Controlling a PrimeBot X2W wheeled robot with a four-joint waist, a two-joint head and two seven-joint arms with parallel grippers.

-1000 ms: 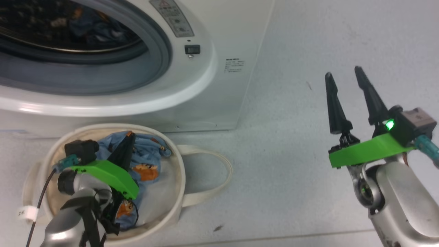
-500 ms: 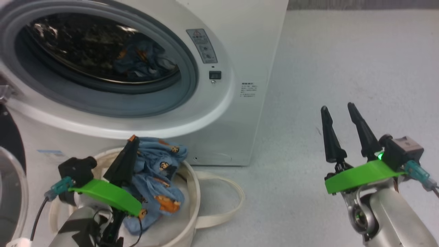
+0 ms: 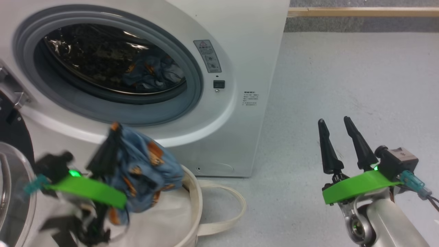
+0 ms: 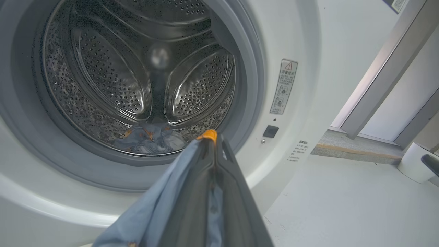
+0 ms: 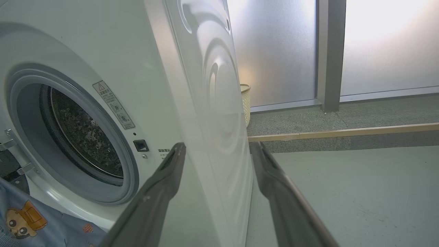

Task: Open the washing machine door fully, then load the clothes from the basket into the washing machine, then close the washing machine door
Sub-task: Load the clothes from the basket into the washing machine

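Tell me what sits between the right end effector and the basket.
Bare grey floor, seen in the head view, separates the right end effector from the basket. The basket's looped handle lies on that floor, on the side facing it.

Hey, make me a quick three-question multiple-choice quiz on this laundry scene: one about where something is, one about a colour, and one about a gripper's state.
1. Where is the bear-print garment that the left gripper holds?
A. Deep inside the machine.
B. Above the basket, in front of the washing machine.
C. On top of the machine.

2. What colour is the rubber ring round the washing machine's opening?
A. Grey.
B. Red.
C. Yellow.

3. How is the right gripper?
A. Shut on cloth.
B. Shut on a basket handle.
C. Open and empty.

Answers:
1. B, the cloth hangs from the shut jaws over the basket's rim.
2. A, the ring shows grey in the head view.
3. C, its jaws stand apart with nothing between them.
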